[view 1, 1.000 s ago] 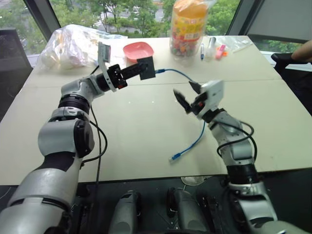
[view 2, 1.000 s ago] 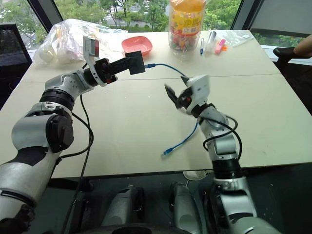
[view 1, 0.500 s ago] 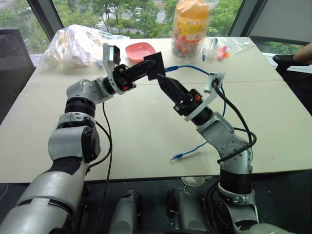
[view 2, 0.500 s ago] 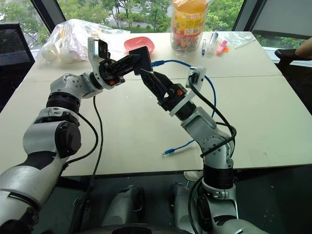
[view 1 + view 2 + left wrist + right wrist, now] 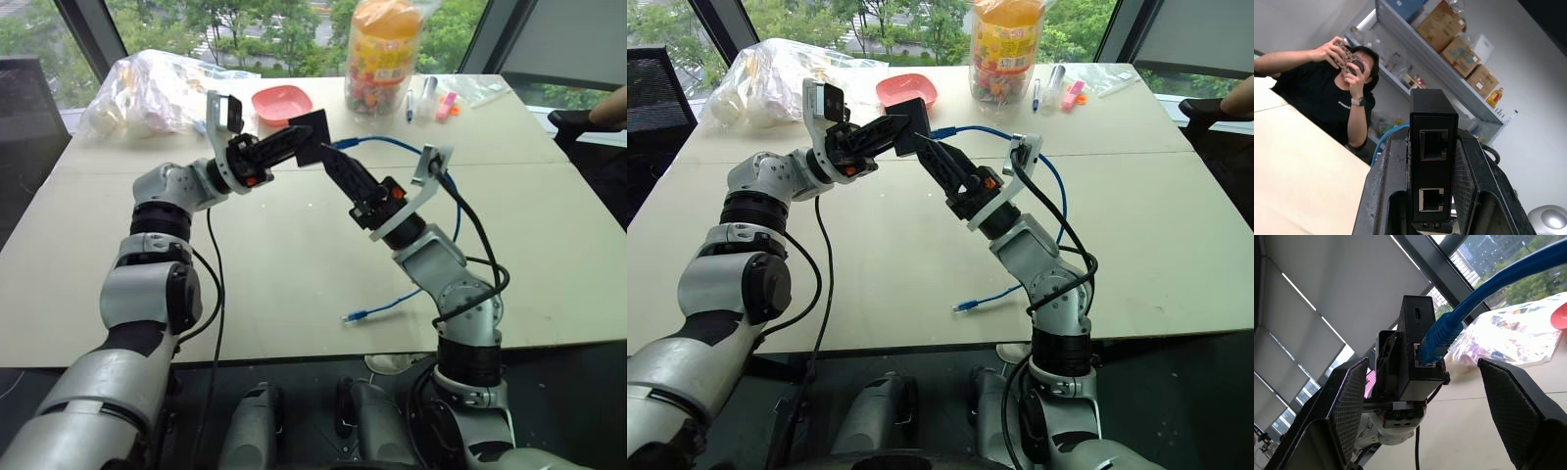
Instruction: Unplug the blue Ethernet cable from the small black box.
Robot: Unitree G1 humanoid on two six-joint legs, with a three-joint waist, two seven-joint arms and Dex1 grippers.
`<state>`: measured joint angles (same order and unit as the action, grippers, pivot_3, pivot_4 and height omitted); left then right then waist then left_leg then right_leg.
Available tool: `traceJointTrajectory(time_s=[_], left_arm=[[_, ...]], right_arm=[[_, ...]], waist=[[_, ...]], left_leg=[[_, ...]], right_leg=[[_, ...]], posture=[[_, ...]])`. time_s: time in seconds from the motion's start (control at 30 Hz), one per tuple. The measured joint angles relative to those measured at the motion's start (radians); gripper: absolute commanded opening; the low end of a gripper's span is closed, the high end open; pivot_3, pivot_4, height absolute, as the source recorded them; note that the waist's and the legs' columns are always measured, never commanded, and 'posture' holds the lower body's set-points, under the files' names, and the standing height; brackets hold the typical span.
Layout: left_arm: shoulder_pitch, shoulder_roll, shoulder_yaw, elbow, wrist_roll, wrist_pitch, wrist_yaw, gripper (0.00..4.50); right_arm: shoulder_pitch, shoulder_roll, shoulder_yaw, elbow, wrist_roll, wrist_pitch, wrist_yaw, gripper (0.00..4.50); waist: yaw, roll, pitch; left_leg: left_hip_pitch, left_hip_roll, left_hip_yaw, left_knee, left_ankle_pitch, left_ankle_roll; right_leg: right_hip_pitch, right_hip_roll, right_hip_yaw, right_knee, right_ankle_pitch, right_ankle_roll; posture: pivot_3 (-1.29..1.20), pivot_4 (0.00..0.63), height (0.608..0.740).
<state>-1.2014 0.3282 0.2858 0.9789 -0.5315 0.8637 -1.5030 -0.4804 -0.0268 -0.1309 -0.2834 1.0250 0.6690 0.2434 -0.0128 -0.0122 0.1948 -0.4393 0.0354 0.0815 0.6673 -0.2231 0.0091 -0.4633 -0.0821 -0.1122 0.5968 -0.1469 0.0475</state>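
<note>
My left gripper is shut on the small black box, held up above the table. In the left wrist view the box sits upright between the fingers, showing two empty ports. The blue Ethernet cable is plugged into the box's other side. It arcs behind my right arm and drops to the table, where its free plug lies. My right gripper is open just beside the box. In the right wrist view its fingers stand on either side of the blue plug without touching it.
At the table's far side stand a pink bowl, a crumpled plastic bag, a jar of snacks and some markers. A person's arm shows at the right edge. A person sits beyond the table.
My right gripper has risen, rolled and swung left from the table's middle up to the box. The left gripper with the box has drawn slightly nearer and turned.
</note>
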Motion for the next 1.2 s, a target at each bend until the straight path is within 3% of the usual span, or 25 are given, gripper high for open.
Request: traceJointTrajectory(time_s=[0.37,0.47,0.6,0.67,1.2], left_arm=[[0.011,0.000,-0.019,-0.011,-0.001,0.001,0.000,0.48],[0.011,0.000,-0.020,-0.017,-0.002,0.001,0.000,0.48],[0.012,0.001,-0.020,-0.019,-0.003,0.002,0.002,0.48],[0.019,0.007,-0.019,-0.021,-0.010,0.003,0.001,0.48],[0.021,0.027,-0.016,-0.021,-0.036,-0.004,0.052,0.48]], right_arm=[[-0.003,0.008,-0.003,0.007,0.000,-0.029,0.000,3.71],[-0.005,0.008,-0.003,0.015,-0.001,-0.035,0.000,2.88],[-0.006,0.009,0.002,0.022,-0.004,-0.042,0.005,0.77],[-0.010,0.011,0.003,0.025,-0.003,-0.047,0.011,0.08],[-0.049,0.024,-0.006,0.093,0.000,-0.068,-0.002,0.08]], waist=[[0.000,0.000,0.000],[0.000,0.000,0.000],[0.000,0.000,0.000],[0.000,0.000,0.000],[-0.001,0.000,0.000]], left_leg=[[0.000,0.000,0.000,0.000,0.000,0.000],[0.000,0.000,0.000,0.000,0.000,0.000],[0.000,0.000,0.000,0.000,0.000,0.000],[0.000,0.000,0.000,0.000,0.000,0.000],[-0.001,0.001,0.000,0.000,0.000,0.000]], right_leg=[[0.000,0.000,0.000,0.000,0.000,0.000],[0.000,0.000,0.000,0.000,0.000,0.000],[0.000,0.000,0.000,0.000,0.000,0.000],[0.000,0.000,0.000,0.000,0.000,0.000],[-0.001,0.000,0.000,0.000,0.000,0.000]], posture=[[0.00,0.150,0.740],[0.00,0.150,0.740],[0.00,0.150,0.740],[0.00,0.150,0.740],[0.00,0.150,0.740]])
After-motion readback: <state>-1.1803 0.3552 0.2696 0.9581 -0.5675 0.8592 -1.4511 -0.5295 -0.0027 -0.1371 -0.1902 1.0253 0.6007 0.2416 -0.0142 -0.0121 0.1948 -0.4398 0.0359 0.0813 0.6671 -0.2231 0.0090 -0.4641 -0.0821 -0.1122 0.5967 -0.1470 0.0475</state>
